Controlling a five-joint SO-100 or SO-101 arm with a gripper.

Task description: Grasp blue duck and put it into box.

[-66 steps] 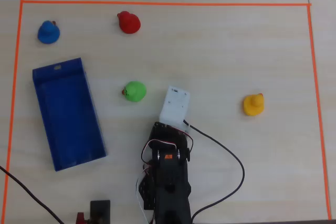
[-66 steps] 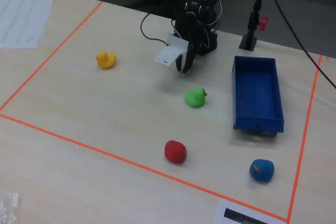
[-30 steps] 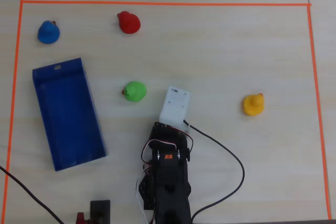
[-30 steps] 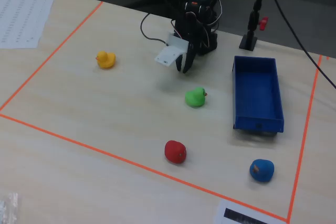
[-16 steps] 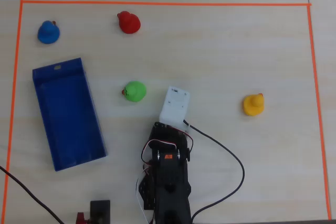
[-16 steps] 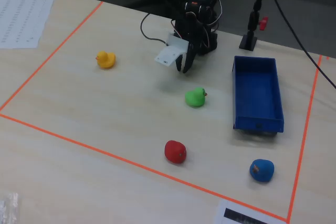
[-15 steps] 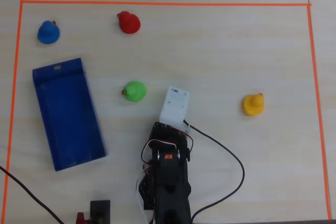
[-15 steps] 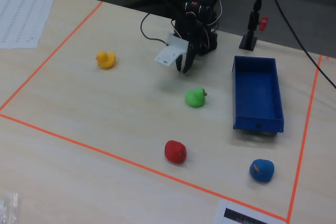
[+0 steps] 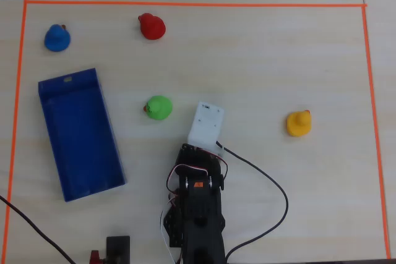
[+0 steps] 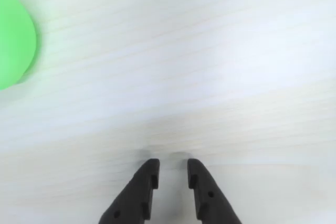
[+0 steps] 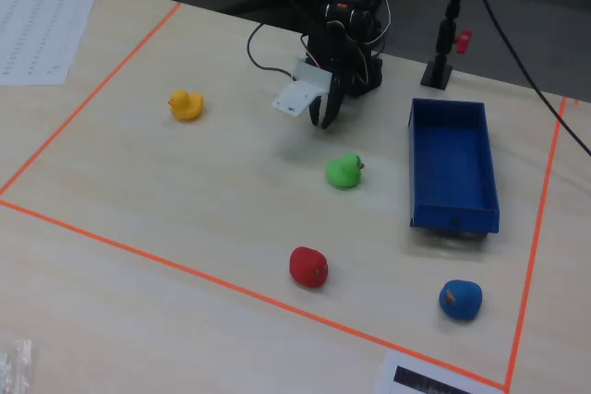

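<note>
The blue duck (image 9: 57, 38) sits at the far upper left of the overhead view, just above the dark blue box (image 9: 80, 134). In the fixed view the duck (image 11: 460, 300) is near the front right, in front of the box (image 11: 452, 168), which is empty. My gripper (image 10: 173, 165) hangs low over bare table, with a narrow gap between its black fingers and nothing between them. In the fixed view the gripper (image 11: 325, 120) is near the arm's base, far from the blue duck. In the overhead view the white wrist mount (image 9: 206, 125) hides the fingers.
A green duck (image 9: 158, 107) sits just left of the gripper and shows at the left edge of the wrist view (image 10: 13, 43). A red duck (image 9: 151, 26) and a yellow duck (image 9: 299, 123) stand farther off. Orange tape (image 9: 185, 4) borders the area. A black cable (image 9: 272, 183) loops by the arm.
</note>
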